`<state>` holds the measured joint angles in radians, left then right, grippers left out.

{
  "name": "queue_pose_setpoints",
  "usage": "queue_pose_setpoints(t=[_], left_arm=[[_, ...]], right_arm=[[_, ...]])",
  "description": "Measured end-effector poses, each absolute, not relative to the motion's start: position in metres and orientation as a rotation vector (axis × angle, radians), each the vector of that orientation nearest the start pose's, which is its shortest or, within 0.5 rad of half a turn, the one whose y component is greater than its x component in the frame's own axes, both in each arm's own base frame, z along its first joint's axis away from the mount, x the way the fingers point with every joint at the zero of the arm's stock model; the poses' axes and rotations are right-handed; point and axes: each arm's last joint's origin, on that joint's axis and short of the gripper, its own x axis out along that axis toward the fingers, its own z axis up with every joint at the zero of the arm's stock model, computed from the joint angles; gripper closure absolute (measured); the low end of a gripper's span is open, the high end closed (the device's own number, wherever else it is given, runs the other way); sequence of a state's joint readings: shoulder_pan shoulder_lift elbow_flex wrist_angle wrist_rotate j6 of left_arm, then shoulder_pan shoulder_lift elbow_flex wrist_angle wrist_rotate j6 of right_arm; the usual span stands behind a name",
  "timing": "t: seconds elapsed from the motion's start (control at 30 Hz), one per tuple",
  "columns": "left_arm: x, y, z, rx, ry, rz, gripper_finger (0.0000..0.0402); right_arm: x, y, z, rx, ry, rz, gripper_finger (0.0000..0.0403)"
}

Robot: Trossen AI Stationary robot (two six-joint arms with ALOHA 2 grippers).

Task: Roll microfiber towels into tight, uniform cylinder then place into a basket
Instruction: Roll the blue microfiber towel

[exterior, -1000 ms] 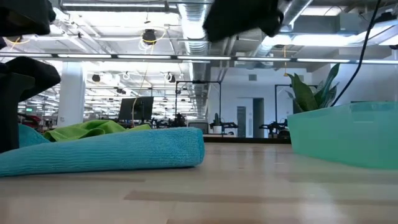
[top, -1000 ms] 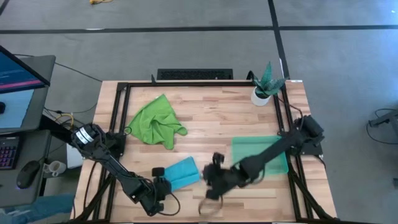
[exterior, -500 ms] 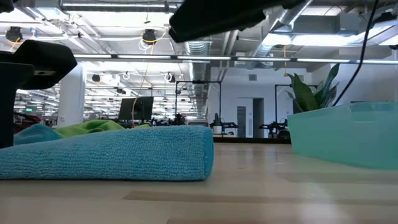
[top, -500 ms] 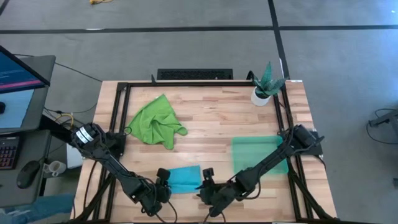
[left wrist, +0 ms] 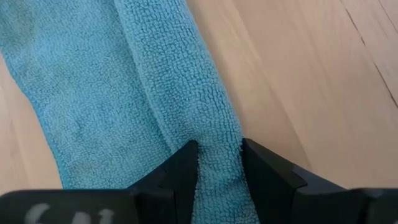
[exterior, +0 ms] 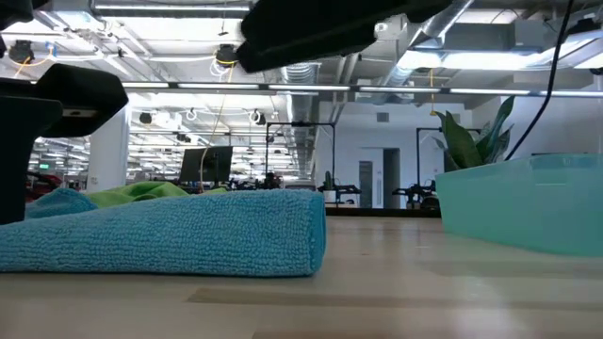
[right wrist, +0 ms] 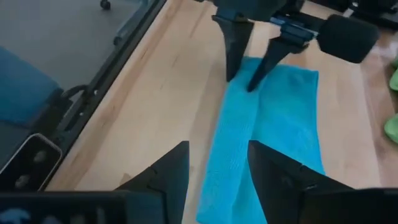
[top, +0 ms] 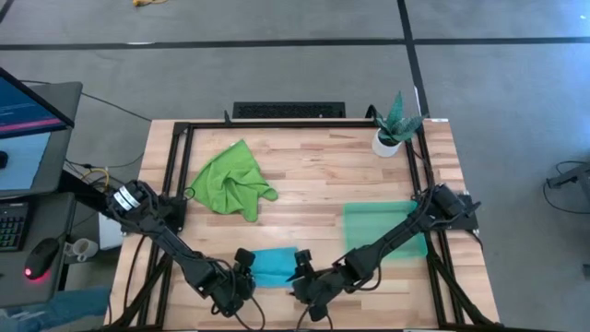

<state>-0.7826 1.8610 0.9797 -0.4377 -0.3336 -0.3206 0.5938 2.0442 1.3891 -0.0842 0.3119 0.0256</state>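
blue towel (top: 273,266) lying between both grippers, left gripper (left wrist: 219,163) pinching its rolled edge, right gripper (right wrist: 217,167) spread over the other end

Bare table (top: 313,189) lies between the green towel (top: 229,180), basket (top: 383,226) and, seemingly, potted plant (top: 395,124).

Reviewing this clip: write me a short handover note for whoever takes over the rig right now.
Left hand: shut on the rolled edge of the blue towel near the table's front edge.
Right hand: open, straddling the same roll's other end, not gripping.
Green towel: crumpled, untouched, back left.
Basket: right side, nothing in it.
Done: blue towel partly rolled.
Left: finish the roll, put it in the basket, then roll the green one.
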Motion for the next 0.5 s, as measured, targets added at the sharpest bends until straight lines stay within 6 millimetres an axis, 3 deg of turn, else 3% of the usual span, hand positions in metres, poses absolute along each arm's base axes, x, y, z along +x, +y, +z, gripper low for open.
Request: queue_pose_setpoints(t=[0.5], left_arm=[[0.239, -0.221, 0.117, 0.393, 1.170, -0.196, 0.0281]], right_arm=[[0.379, 0.241, 0.130, -0.341, 0.746, 0.266, 0.0215]])
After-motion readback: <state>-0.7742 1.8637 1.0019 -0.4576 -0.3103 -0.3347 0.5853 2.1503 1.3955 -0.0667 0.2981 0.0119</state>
